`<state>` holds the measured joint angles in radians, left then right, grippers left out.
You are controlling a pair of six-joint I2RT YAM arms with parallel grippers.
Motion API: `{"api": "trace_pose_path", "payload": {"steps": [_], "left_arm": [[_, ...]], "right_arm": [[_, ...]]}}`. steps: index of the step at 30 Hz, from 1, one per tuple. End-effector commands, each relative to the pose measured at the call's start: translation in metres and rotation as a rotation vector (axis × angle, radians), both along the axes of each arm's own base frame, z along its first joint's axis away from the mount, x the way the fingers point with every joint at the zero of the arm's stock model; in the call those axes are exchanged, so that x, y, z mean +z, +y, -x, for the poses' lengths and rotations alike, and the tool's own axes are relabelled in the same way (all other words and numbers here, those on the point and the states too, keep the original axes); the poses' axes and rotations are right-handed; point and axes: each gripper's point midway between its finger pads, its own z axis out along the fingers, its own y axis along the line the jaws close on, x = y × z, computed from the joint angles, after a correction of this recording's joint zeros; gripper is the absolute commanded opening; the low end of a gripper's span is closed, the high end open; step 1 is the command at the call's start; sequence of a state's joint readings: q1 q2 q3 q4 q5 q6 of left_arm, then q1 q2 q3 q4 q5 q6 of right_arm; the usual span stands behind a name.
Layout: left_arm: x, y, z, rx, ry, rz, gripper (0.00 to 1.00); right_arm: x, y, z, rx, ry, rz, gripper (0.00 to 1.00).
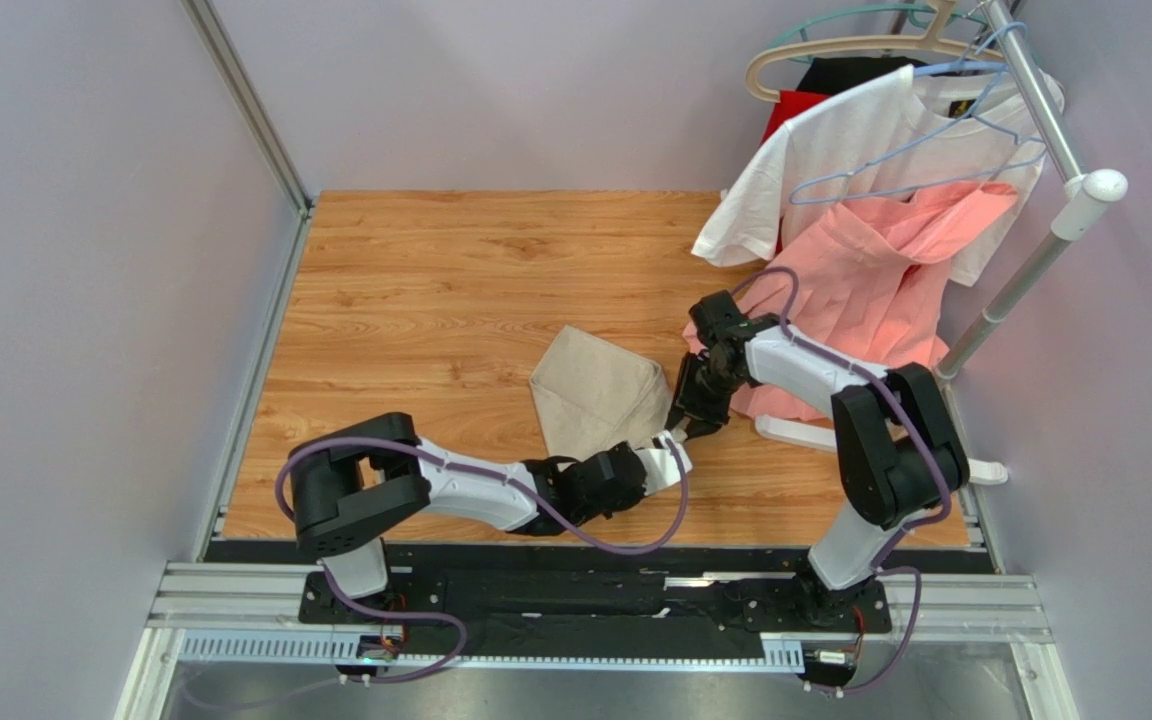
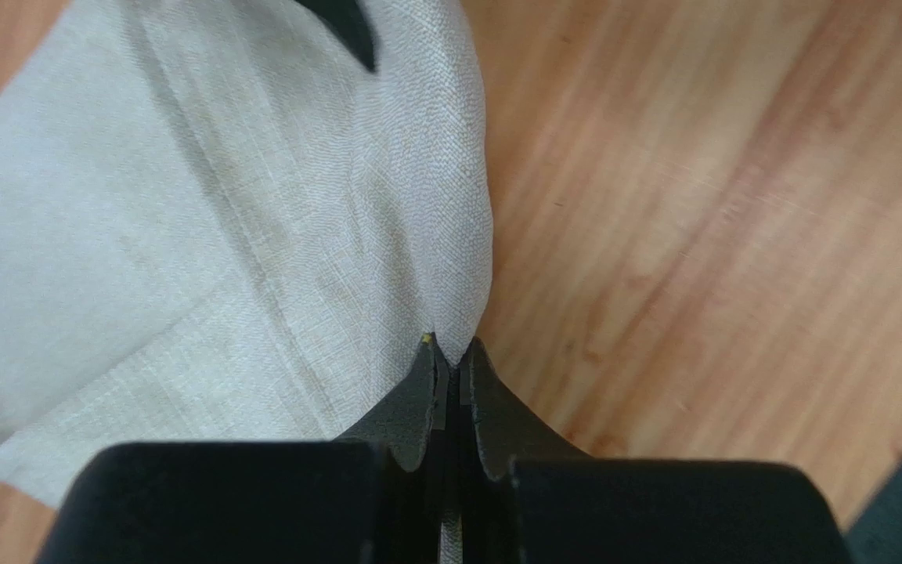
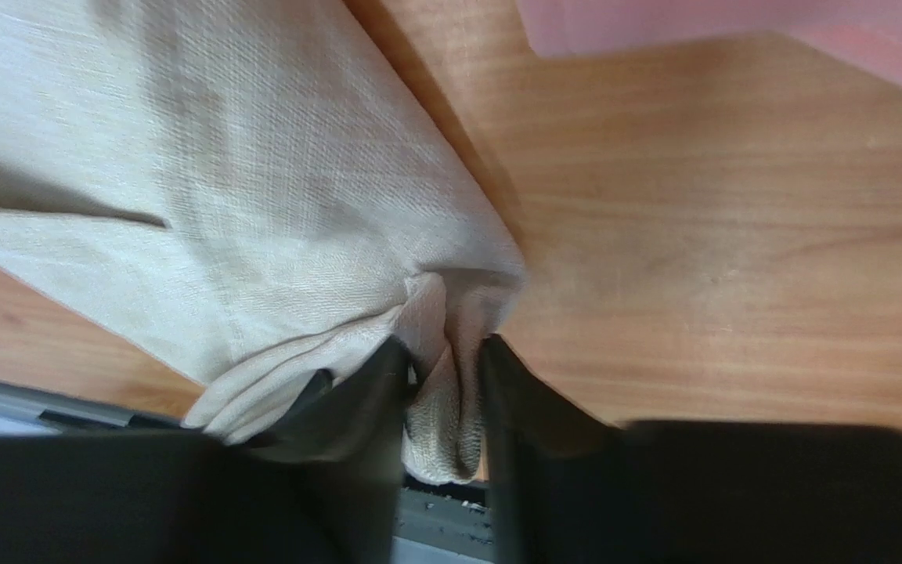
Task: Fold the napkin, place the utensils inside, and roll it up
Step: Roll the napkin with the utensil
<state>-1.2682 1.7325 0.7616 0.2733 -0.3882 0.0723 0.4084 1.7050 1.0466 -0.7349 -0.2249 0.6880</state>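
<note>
- Nearest you, the left fingers (image 2: 449, 364) are pressed fully together, with a folded edge of the napkin (image 1: 597, 393) nipped between them. It is a gathered bite, right on the fold.
- Just beyond them, your right fingers (image 1: 686, 420) stand slightly apart around a bunched wad of the same cloth. The wad fills the gap and touches both sides, so I read it as held, but I cannot tell how firmly.
- Both grips sit close together at the napkin's near right end. The rest of the cloth lies on the worktop (image 1: 432, 285) ahead of the arms, already doubled over in an uneven, angular shape with layers showing.
- You look to be in the folding step, with a fold being made or tidied and not yet laid flat.
- Next, I would carry the pinched end across to meet the opposite edge, moving both arms together so the cloth stays taut. Lower it before letting go.
- Watch the left grip, because the bite could slip if you pull hard.
- The utensils are not in any view, so you will have to find them before the filling step.
- At the far right, the pink garment (image 1: 875, 285) and the white T-shirt (image 1: 838, 150) hang close behind your right arm. Keep the swing clear of them.
</note>
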Motion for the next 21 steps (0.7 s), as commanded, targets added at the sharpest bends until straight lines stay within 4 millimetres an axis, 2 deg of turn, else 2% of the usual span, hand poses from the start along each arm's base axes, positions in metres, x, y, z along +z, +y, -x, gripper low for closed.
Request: {"api": "trace_pose_path", "payload": {"steps": [1, 2, 3, 4, 7, 8, 10, 11, 13, 14, 18, 21], "left_arm": [[0.0, -0.004, 0.036, -0.119, 0.212, 0.032, 0.0], [0.0, 0.0, 0.034, -0.097, 0.252, 0.051, 0.0], [0.0, -0.001, 0.041, -0.126, 0.312, 0.071, 0.0], [0.001, 0.0, 0.041, -0.111, 0.347, 0.092, 0.0], [0.0, 0.005, 0.045, -0.115, 0.466, 0.13, 0.0], [0.0, 0.008, 0.038, -0.098, 0.492, 0.14, 0.0], [-0.004, 0.012, 0.047, -0.109, 0.594, 0.143, 0.0], [-0.004, 0.015, 0.041, -0.091, 0.623, 0.157, 0.0], [-0.009, 0.018, 0.049, -0.107, 0.713, 0.153, 0.0], [-0.008, 0.018, 0.043, -0.101, 0.732, 0.161, 0.0], [-0.016, 0.023, 0.05, -0.123, 0.852, 0.126, 0.0], [-0.015, 0.019, 0.051, -0.164, 0.904, 0.14, 0.0]], "right_arm": [[0.049, -0.002, -0.017, -0.021, -0.155, -0.152, 0.45], [0.054, -0.011, -0.021, -0.051, -0.173, -0.164, 0.51], [0.059, -0.015, -0.023, -0.06, -0.194, -0.175, 0.54], [0.069, -0.019, -0.019, -0.065, -0.228, -0.197, 0.55], [0.081, -0.042, -0.023, -0.14, -0.289, -0.232, 0.57], [0.086, -0.047, -0.018, -0.153, -0.317, -0.243, 0.57], [0.091, -0.054, -0.018, -0.191, -0.357, -0.261, 0.57], [0.096, -0.056, -0.012, -0.198, -0.393, -0.262, 0.57], [0.105, -0.06, -0.016, -0.217, -0.472, -0.264, 0.57], [0.113, -0.062, -0.014, -0.224, -0.52, -0.267, 0.57], [0.115, -0.072, -0.01, -0.207, -0.661, -0.229, 0.57], [0.119, -0.071, -0.006, -0.129, -0.766, -0.232, 0.56]]}}
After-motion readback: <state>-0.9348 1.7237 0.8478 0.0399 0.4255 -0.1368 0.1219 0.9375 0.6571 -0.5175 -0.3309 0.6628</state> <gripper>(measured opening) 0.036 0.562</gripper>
